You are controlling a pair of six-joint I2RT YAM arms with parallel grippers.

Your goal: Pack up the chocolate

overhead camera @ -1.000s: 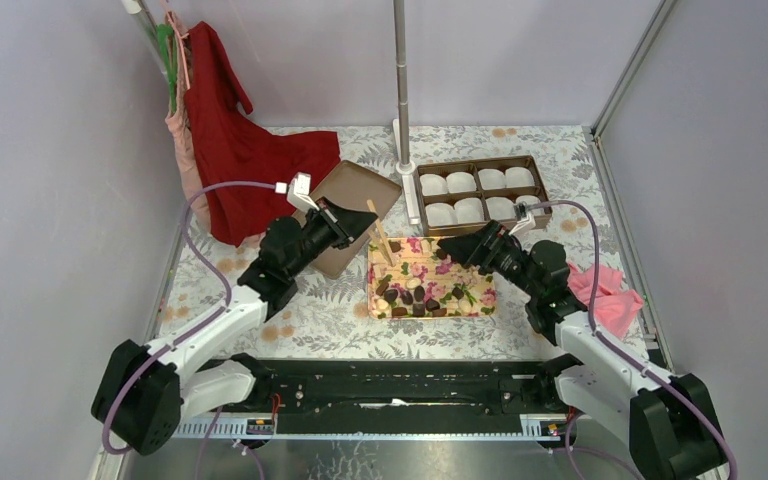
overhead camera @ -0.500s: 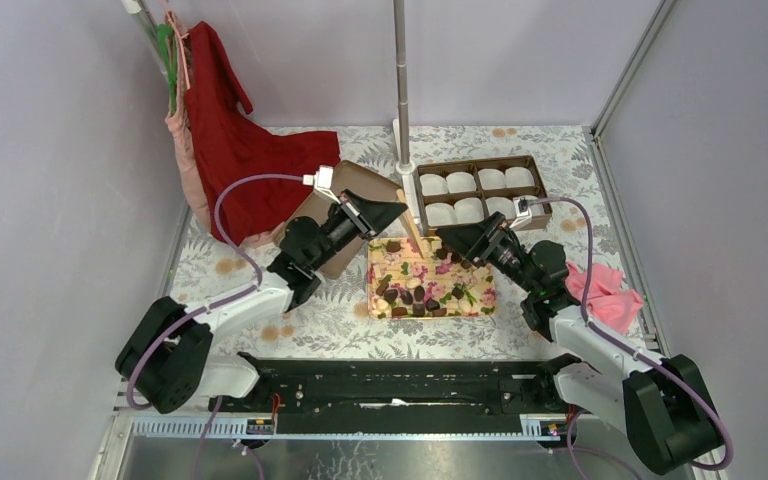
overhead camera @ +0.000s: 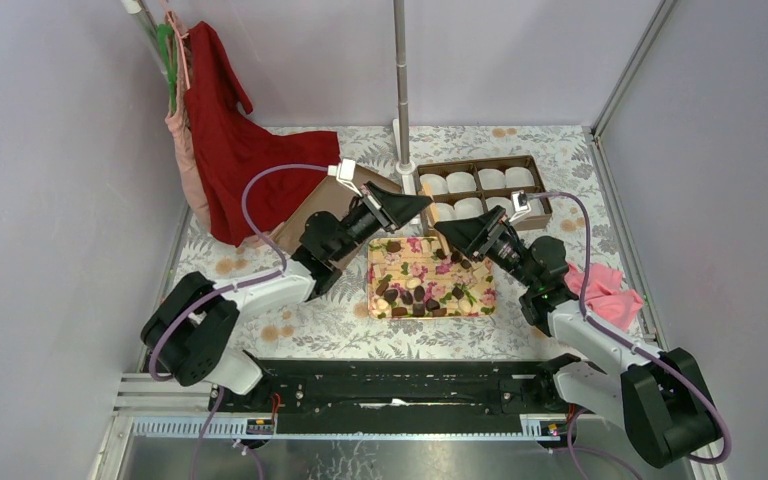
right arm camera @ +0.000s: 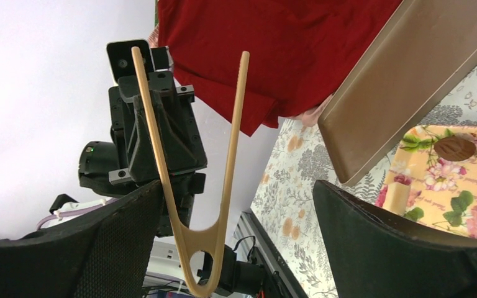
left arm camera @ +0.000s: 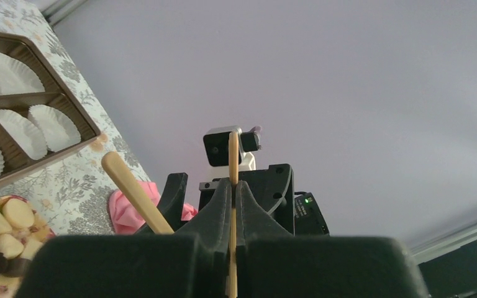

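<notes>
My left arm has swung right since a second ago: past the brown lid (right arm camera: 404, 87), my left tool (overhead camera: 405, 207) is pressed together on one leg of the wooden tongs (left arm camera: 133, 189), and my right tool (overhead camera: 448, 231), spread wide, has come up to straddle their joined end. On the bench (overhead camera: 330, 320) the floral tray (overhead camera: 465, 272) holds the chocolate (overhead camera: 415, 297), bunched along its near edge with one piece at the far left corner. The brown box (overhead camera: 475, 162) behind holds white paper cups (overhead camera: 460, 183). The pieces point nowhere, but the bunch runs left to right.
</notes>
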